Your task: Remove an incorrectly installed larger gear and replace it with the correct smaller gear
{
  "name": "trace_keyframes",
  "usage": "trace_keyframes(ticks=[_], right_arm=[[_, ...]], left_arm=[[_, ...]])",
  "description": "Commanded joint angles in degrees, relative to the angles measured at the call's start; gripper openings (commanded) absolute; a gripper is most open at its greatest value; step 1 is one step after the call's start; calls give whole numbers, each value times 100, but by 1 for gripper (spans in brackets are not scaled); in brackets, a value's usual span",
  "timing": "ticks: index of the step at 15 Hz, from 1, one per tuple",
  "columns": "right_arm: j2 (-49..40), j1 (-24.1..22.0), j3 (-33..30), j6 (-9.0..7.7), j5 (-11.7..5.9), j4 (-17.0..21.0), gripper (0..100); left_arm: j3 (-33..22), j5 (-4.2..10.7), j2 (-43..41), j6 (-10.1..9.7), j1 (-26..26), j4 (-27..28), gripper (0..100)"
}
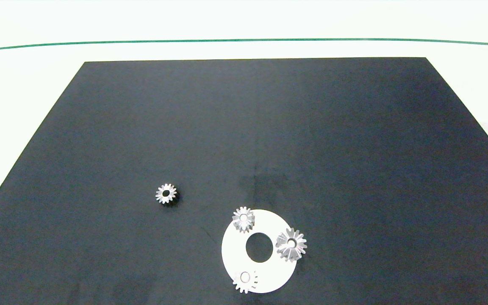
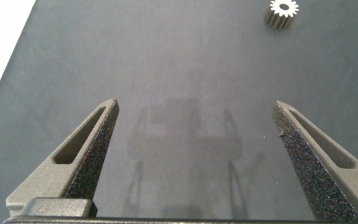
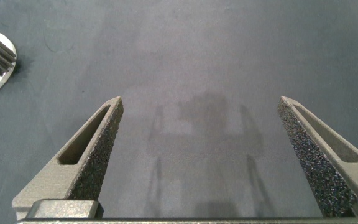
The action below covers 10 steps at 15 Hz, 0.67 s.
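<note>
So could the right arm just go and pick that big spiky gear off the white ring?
Probably yes: the big gear sits uncovered on the ring's right edge, and the right tool is open above bare mat.

— How is the scene lit?
— Evenly from overhead — the white table (image 1: 23,106) is blown out (near featureless), while soft gripper shadows are cast on the dark mat (image 2: 185,74).

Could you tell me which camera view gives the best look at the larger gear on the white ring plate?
The head view: the larger gear sits fully visible on the white ring plate's right edge, long teeth and centre hole clear. The left wrist view shows only a lone smaller gear on the mat. The right wrist view shows a toothed gear edge on the plate; which gear is unclear.
</note>
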Motion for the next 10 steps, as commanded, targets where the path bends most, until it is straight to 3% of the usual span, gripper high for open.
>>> trace_keyframes(ticks=[1,10], right_arm=[[8,4,1,1,2,-1,100],[8,-5,9,-43,-7,-36,100]], left_arm=[[0,2,7,-2,2,-2,100],[0,11,7,-11,2,-2,100]])
